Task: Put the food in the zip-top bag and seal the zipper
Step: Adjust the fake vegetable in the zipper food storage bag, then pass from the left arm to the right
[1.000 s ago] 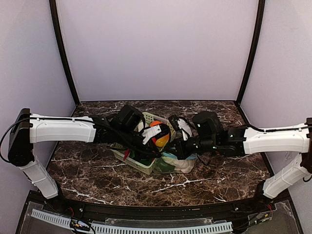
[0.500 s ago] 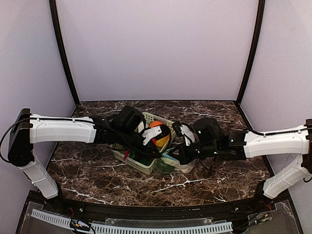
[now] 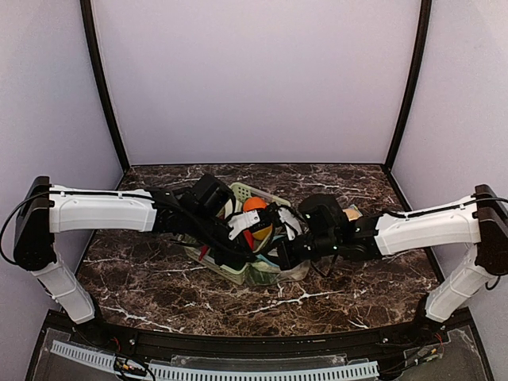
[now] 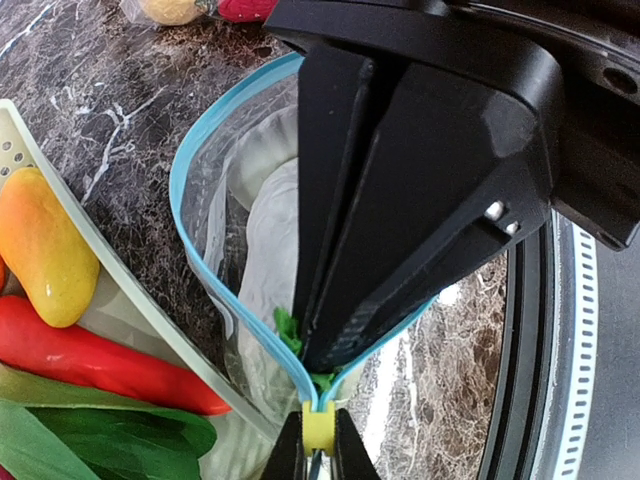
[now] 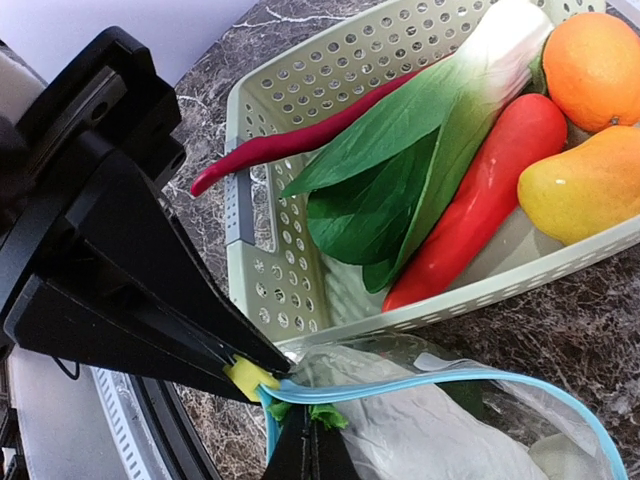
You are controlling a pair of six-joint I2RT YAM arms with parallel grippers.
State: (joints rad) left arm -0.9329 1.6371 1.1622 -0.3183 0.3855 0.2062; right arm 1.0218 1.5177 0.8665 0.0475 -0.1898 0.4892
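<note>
Left jaws: mine, pinched shut on the yellow slider (image 4: 318, 428) at one end of the zip-top bag (image 4: 190, 170) mouth.
Right jaws: mine, inside the bag mouth, at the green leafy bit just beside that slider.
Zipper axis: the blue track runs away from both jaws, and the mouth gapes.
Food: white radish (image 4: 262, 250) is bagged; greens (image 5: 400, 160) and orange (image 5: 595, 65) lie in the basket (image 5: 300, 290).
Nearer arm: left, I judge, for drawing the slider.
</note>
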